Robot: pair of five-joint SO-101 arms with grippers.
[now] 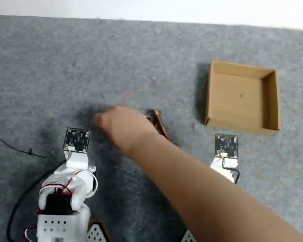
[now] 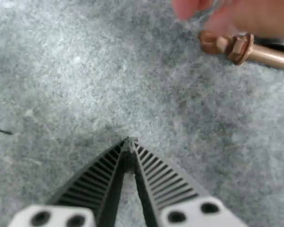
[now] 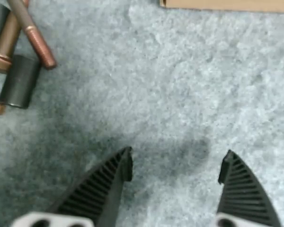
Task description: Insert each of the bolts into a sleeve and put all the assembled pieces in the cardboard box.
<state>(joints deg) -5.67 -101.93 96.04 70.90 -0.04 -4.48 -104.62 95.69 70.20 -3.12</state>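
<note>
We see the left gripper [image 2: 130, 142] with its jaws pressed together over grey carpet [image 1: 141, 55]; the right gripper [image 3: 177, 158] stands spread wide, holding nothing. The bolts [image 1: 159, 123] and a dark sleeve [image 3: 20, 81] lie mid-surface, just beside a person's hand [image 1: 123, 126]; the cardboard box [image 1: 237, 96] sits toward the far right corner.

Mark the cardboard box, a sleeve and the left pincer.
cardboard box [image 1: 240, 98], high view, bare floor.
sleeve [image 3: 20, 81], right wrist view, dark side wall.
left pincer [image 2: 129, 142], left wrist view, where the shut tips meet.

no readable text, labels or signs
</note>
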